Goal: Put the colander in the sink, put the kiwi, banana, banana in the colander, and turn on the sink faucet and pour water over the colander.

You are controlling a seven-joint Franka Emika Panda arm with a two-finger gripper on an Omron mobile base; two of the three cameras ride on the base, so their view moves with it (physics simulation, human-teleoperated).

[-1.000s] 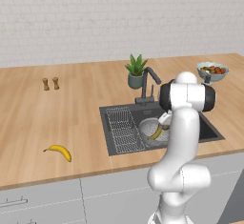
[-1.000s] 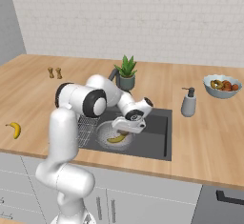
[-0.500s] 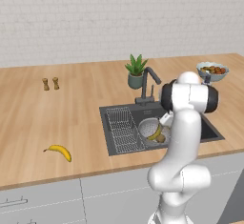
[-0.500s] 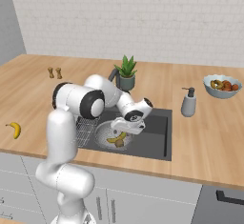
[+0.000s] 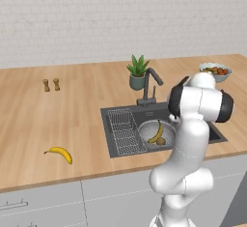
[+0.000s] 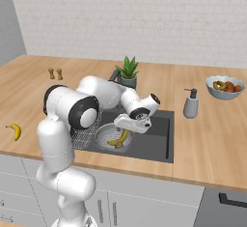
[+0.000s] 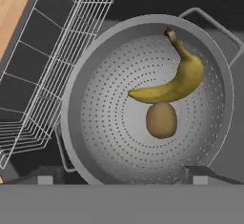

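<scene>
The grey perforated colander (image 7: 109, 137) sits in the dark sink (image 6: 159, 134), beside the wire rack (image 7: 43, 66). Inside it lie a dull yellow banana (image 7: 178, 82) and, touching it, the brown kiwi (image 7: 161, 119). My gripper (image 6: 127, 126) hovers just above the colander, open, with its fingertips (image 7: 45, 179) wide apart and nothing between them. The bright yellow banana (image 5: 60, 153) lies on the wooden counter, far left of the sink. The dark faucet (image 5: 150, 83) stands behind the basin, spout over the sink. In the left base view the colander (image 5: 153, 132) is partly hidden by my arm.
A potted plant (image 5: 137, 74) stands behind the faucet. A pale-blue fruit bowl (image 6: 225, 87) and a grey soap dispenser (image 6: 191, 104) stand right of the sink. Two small shakers (image 5: 50, 84) stand at the back left. Bare counter surrounds the left banana.
The jaws have opened and let go of the kiwi, which now lies loose in the colander beside the dull banana. The hand has lifted a little.
</scene>
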